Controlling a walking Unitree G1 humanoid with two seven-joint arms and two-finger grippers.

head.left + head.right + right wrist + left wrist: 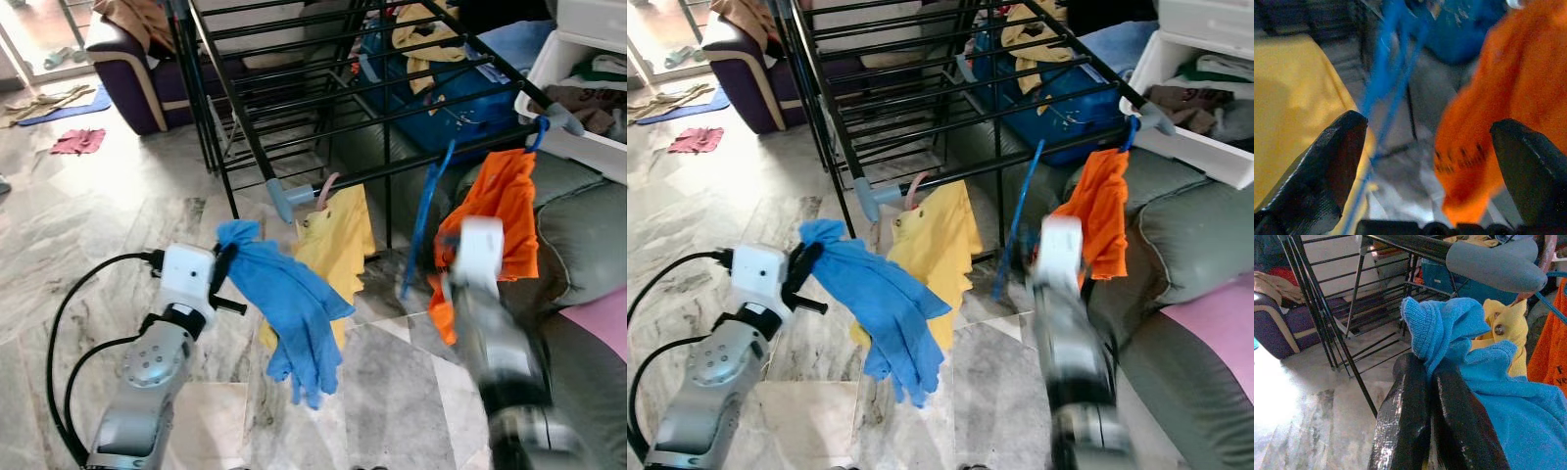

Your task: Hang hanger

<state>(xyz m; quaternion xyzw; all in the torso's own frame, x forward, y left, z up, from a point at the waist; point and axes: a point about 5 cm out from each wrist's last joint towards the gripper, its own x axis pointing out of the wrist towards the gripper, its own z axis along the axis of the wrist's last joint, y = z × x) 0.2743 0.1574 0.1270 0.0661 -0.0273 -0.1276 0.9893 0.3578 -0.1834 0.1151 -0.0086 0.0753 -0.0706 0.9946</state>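
Hanger [423, 230], blue, hung from the drying rack [323, 108] rail.
Left end effector [1431, 396] pinched a blue cloth [291, 304]; right end effector [1425, 166] was spread near the orange garment [495, 220].

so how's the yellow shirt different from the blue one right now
The yellow shirt hangs from the rack on a pink hanger; the blue shirt hangs from the shut fingers of the left gripper, not on the rack. The yellow one hangs behind, partly covered by the blue one. Both droop limp above the floor.
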